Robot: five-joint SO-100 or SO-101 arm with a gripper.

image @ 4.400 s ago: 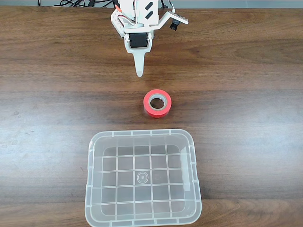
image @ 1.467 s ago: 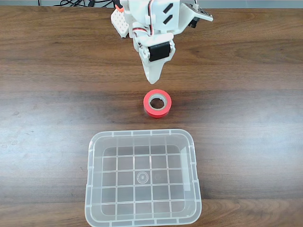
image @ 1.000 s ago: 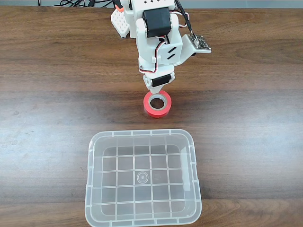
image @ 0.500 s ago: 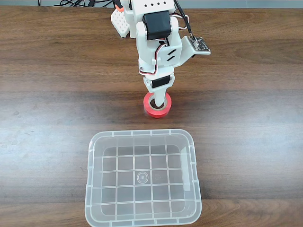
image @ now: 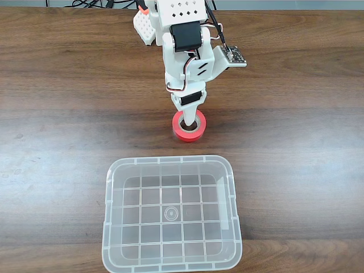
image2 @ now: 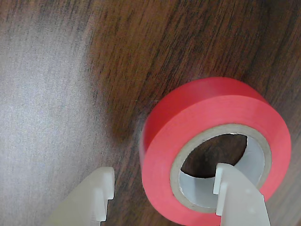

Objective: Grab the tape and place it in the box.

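The tape [image: 187, 135] is a small red-orange roll with a grey-beige core, lying flat on the wooden table just behind the box [image: 170, 161], a clear plastic bin with a grid bottom and nothing in it. My white gripper [image: 190, 119] points straight down onto the roll. In the wrist view the gripper [image2: 165, 174] is open and straddles the wall of the tape [image2: 207, 108]. One finger [image2: 235, 193] sits inside the core hole. The other finger [image2: 96, 193] stands outside the roll, a small gap away from it.
The table [image: 296, 142] is dark brown wood with bare surface on both sides of the arm and the box. Black cables [image: 94, 3] lie along the far edge behind the arm's base. The box reaches to the picture's bottom edge.
The arm has reached forward from the back of the table and come down over the tape. In the last half second the gripper sank slightly further into the roll. Tape and box have not moved.
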